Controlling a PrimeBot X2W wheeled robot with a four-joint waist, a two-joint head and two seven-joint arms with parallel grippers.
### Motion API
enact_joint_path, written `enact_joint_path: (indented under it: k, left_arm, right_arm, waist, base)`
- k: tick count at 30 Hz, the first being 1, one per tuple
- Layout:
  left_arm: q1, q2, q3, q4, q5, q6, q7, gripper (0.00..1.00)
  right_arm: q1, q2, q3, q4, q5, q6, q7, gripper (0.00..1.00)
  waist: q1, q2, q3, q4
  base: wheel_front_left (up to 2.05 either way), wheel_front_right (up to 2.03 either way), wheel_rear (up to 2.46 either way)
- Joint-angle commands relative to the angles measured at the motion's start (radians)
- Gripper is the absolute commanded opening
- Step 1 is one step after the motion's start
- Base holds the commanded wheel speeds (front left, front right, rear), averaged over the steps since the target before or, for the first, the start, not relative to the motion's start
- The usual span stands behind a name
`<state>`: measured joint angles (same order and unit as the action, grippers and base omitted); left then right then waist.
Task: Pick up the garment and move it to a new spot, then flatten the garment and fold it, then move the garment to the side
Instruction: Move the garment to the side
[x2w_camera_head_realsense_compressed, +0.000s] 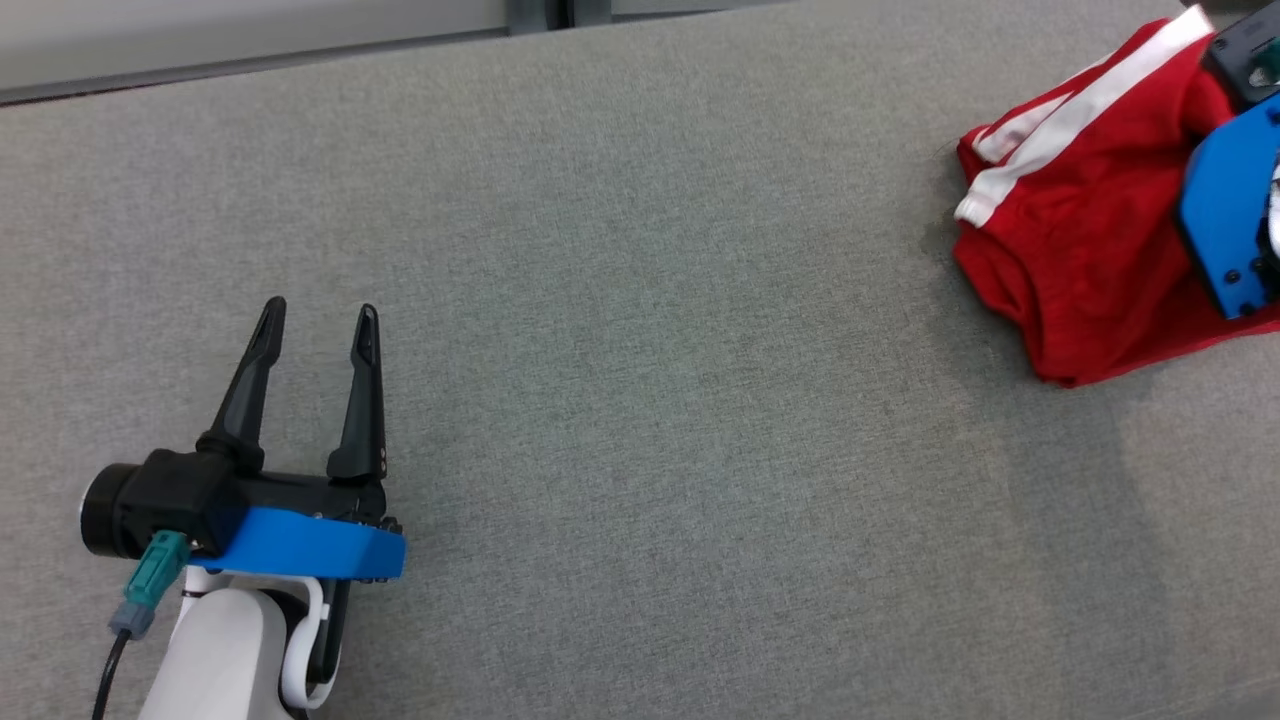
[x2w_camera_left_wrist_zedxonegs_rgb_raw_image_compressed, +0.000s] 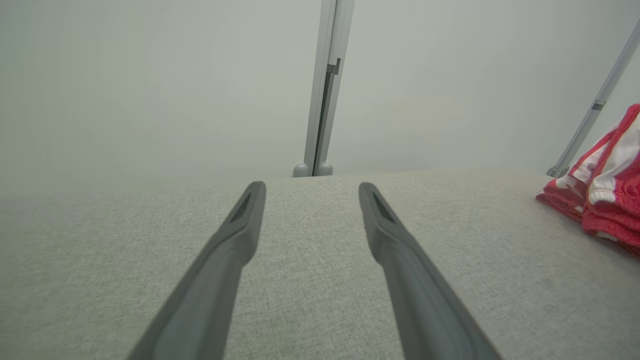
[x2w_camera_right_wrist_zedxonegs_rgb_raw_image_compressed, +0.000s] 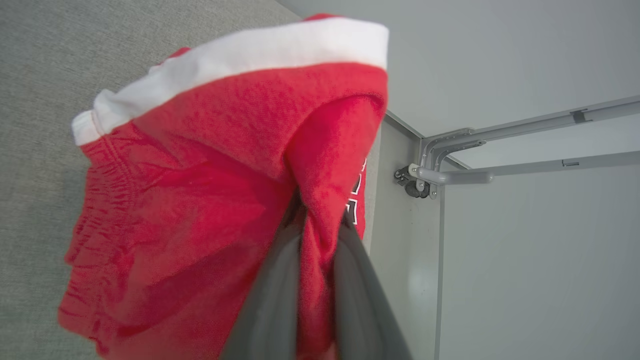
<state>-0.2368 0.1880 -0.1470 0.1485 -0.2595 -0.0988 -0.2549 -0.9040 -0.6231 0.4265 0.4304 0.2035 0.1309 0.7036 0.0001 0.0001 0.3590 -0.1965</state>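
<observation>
The red garment (x2w_camera_head_realsense_compressed: 1070, 240) is found at two o'clock on the grey desk (x2w_camera_head_realsense_compressed: 640, 400), a fold clamped by the right end effector (x2w_camera_right_wrist_zedxonegs_rgb_raw_image_compressed: 320, 220), while the left end effector (x2w_camera_head_realsense_compressed: 320, 318) is held apart at eight o'clock.

My head camera looks steeply down on the grey table (x2w_camera_head_realsense_compressed: 640, 300) from well above. My left wrist camera sits low, sighting along my left gripper (x2w_camera_left_wrist_zedxonegs_rgb_raw_image_compressed: 311, 186) toward the far wall (x2w_camera_left_wrist_zedxonegs_rgb_raw_image_compressed: 150, 75). My right wrist camera is close against the garment (x2w_camera_right_wrist_zedxonegs_rgb_raw_image_compressed: 200, 200), which all 3 views share.
</observation>
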Motion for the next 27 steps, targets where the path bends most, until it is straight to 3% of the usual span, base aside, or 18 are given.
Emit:
enact_joint_path:
  k: [1, 9, 10, 11, 12, 13, 17, 21, 27]
  left_arm:
    - [-0.023, 0.014, -0.002, -0.005, 0.009, -0.004, 0.008, 1.00]
    - [-0.059, 0.060, -0.010, -0.044, 0.015, -0.009, 0.047, 1.00]
    - [-0.063, 0.065, -0.010, -0.049, 0.016, -0.010, 0.050, 1.00]
    - [-0.065, 0.069, -0.010, -0.055, 0.015, -0.009, 0.054, 1.00]
    - [-0.068, 0.072, -0.010, -0.058, 0.014, -0.009, 0.056, 1.00]
    - [-0.070, 0.075, -0.009, -0.061, 0.014, -0.007, 0.059, 1.00]
    - [-0.079, 0.079, -0.016, -0.060, 0.018, -0.002, 0.066, 1.00]
    - [-0.079, 0.071, -0.022, -0.051, 0.016, 0.001, 0.057, 1.00]
    - [-0.046, 0.048, -0.024, -0.011, 0.001, 0.013, 0.033, 1.00]
  right_arm:
    - [-0.019, -0.011, -0.014, 0.017, -0.010, 0.000, -0.016, 0.00]
    - [0.007, 0.012, -0.180, 0.133, -0.093, 0.000, -0.171, 0.00]
    - [0.009, 0.020, -0.204, 0.150, -0.110, 0.000, -0.183, 0.08]
    - [0.014, 0.032, -0.230, 0.167, -0.130, 0.000, -0.190, 0.29]
    - [0.017, 0.048, -0.259, 0.182, -0.152, 0.000, -0.198, 0.76]
    - [0.023, 0.060, -0.281, 0.195, -0.176, 0.000, -0.200, 1.00]
    - [0.043, 0.119, -0.341, 0.215, -0.239, 0.000, -0.253, 1.00]
    - [0.053, 0.137, -0.340, 0.207, -0.269, 0.000, -0.317, 1.00]
    - [0.096, 0.173, -0.348, 0.193, -0.245, 0.000, -0.480, 1.00]
  waist:
    - [-0.0001, -0.0001, 0.043, -0.020]
    - [-0.0001, -0.0001, 0.123, -0.013]
    - [-0.0001, -0.0001, 0.128, -0.013]
    - [-0.0001, -0.0001, 0.133, -0.013]
    - [-0.0001, -0.0001, 0.136, -0.014]
    - [-0.0001, -0.0001, 0.138, -0.014]
    - [-0.0001, -0.0001, 0.131, -0.016]
    - [-0.0001, -0.0001, 0.108, -0.013]
    - [-0.0001, -0.0001, 0.027, 0.012]
  base:
    - [0.00, 0.00, 0.00]
    - [0.00, 0.00, 0.00]
    - [0.00, 0.00, 0.00]
    - [0.00, 0.00, 0.00]
    - [0.00, 0.00, 0.00]
    - [0.00, 0.00, 0.00]
    - [0.00, 0.00, 0.00]
    - [0.00, 0.00, 0.00]
    - [0.00, 0.00, 0.00]
